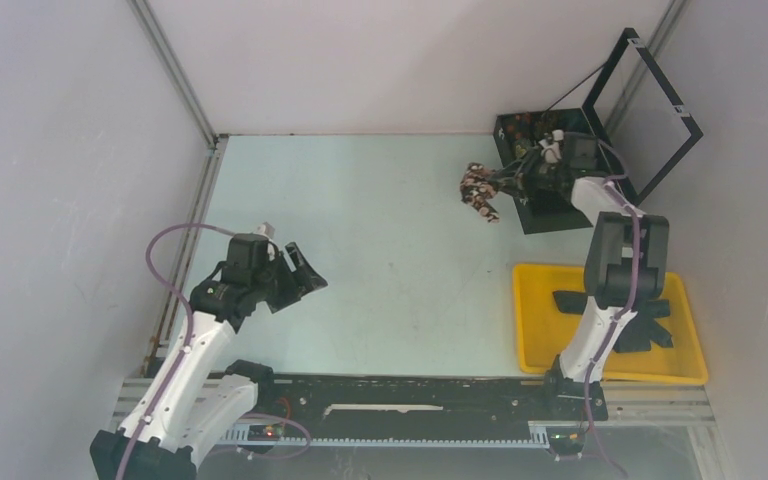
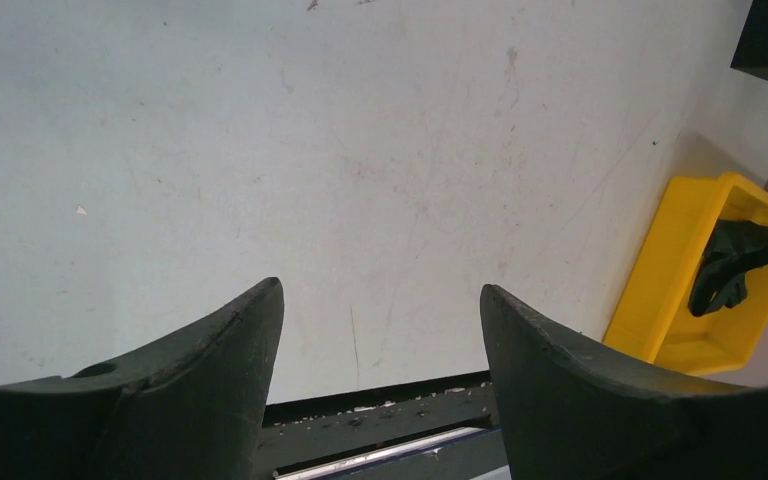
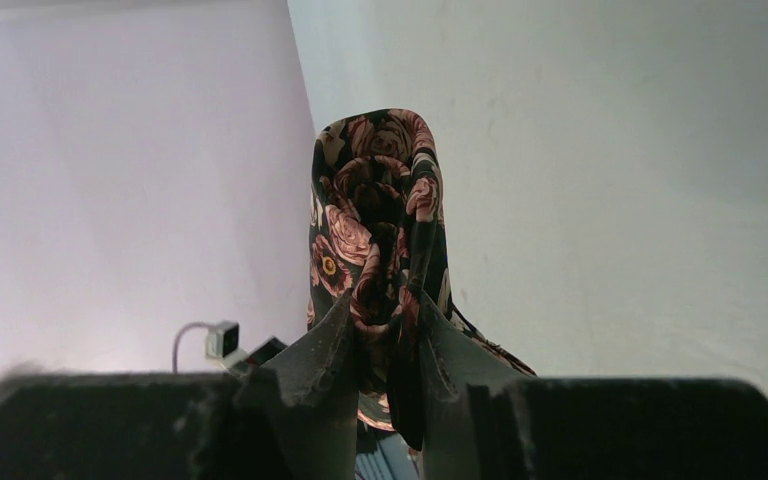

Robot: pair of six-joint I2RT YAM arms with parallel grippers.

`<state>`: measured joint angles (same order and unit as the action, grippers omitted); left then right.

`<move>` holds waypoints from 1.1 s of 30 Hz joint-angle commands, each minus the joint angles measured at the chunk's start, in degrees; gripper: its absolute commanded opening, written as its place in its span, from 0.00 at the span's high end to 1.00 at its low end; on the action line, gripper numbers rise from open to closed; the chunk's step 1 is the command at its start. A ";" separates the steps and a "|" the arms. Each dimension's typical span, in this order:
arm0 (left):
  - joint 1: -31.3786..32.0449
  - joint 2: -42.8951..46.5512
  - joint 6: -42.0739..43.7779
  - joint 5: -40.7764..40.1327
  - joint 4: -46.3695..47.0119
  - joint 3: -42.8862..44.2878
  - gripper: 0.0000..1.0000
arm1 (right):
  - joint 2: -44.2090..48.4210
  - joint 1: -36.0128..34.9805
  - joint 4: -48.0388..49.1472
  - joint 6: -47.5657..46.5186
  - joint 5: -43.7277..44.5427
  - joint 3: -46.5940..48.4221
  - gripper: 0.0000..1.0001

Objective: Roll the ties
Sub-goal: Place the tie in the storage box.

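At lower left, my left gripper (image 2: 380, 288) hangs over the table (image 1: 390, 250), its two fingers spread wide and empty. At upper right, my right gripper (image 3: 385, 300) pinches one rose-patterned tie (image 1: 480, 190). At lower right, one yellow tray (image 1: 530, 335) holds dark ties (image 1: 652, 335); I cannot count them.

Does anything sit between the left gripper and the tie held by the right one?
Nothing visible: bare table lies between the open left gripper and the rose-patterned tie clamped in the right gripper. The yellow tray and black box sit off to the right.
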<state>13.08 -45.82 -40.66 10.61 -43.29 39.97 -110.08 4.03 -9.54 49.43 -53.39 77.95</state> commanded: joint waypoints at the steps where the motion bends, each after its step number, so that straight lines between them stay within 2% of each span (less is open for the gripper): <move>1: -0.39 1.16 2.78 -0.68 -1.93 2.62 0.24 | 2.71 5.72 -0.13 2.02 -2.50 4.55 0.77; 8: -0.35 1.17 4.33 -0.87 -2.68 3.09 0.24 | 0.46 13.18 0.61 5.00 0.01 10.62 0.78; 12: -0.38 1.07 5.49 -1.24 -3.63 3.55 0.24 | -1.25 15.81 -1.69 3.93 2.37 14.66 0.78; 18: -0.37 1.11 6.78 -1.48 -4.35 3.90 0.24 | -3.53 18.94 0.50 4.18 4.48 16.53 0.78; 33: -0.40 -0.66 8.62 -0.51 -4.33 3.15 0.24 | -9.33 18.67 12.14 0.43 13.70 14.10 0.78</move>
<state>13.08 -46.24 -33.93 9.61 -47.77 41.47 -116.71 22.26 -2.83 50.43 -43.62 92.36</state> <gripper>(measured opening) 0.759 0.235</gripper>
